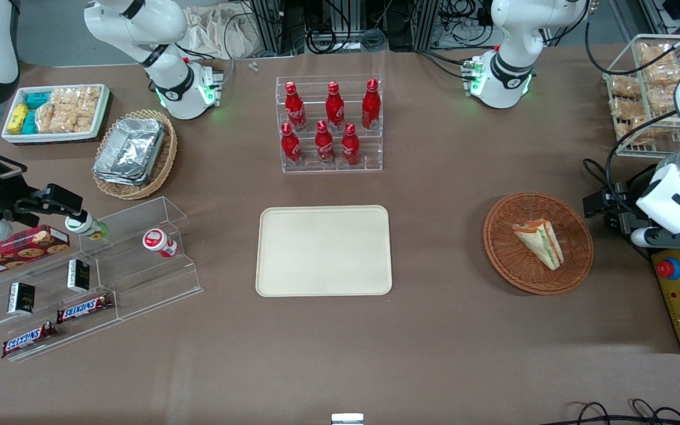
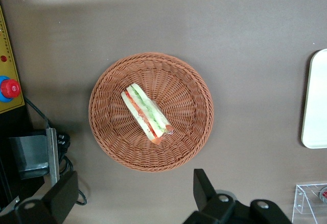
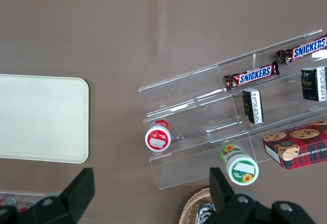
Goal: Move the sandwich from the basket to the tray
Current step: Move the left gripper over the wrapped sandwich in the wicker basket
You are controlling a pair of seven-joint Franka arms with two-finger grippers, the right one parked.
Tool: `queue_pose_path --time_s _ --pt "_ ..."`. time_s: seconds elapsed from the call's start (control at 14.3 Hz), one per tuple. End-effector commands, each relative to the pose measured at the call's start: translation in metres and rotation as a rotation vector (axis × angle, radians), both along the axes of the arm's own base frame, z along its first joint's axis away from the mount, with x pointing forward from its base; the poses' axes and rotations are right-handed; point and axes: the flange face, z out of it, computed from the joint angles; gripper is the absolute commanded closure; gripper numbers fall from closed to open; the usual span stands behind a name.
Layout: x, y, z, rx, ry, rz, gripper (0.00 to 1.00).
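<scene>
The sandwich [image 1: 539,242] lies in the reddish-brown wicker basket [image 1: 576,260] toward the working arm's end of the table, well apart from the cream tray [image 1: 323,250], while the left gripper [image 2: 134,196] hovers above the basket with its fingers [image 2: 203,187] spread apart, holding nothing.

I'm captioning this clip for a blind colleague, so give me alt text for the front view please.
A triangular sandwich lies in a round reddish-brown wicker basket toward the working arm's end of a brown table; an empty cream tray sits beside it at the centre. The left arm's gripper, fingers open in the wrist view, hangs above the basket.
</scene>
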Motion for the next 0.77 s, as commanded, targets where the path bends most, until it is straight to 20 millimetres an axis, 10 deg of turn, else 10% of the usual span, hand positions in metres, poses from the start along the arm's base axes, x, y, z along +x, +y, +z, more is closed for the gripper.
queue_pose_path --time_s 0.0,0.49,0.7 --pt "0.006 -0.001 0.004 0.010 -0.006 0.016 0.00" --pt "0.011 0.000 -0.023 0.042 0.035 0.312 0.00" --pt "0.008 -0.002 -0.073 0.049 0.027 0.388 0.00"
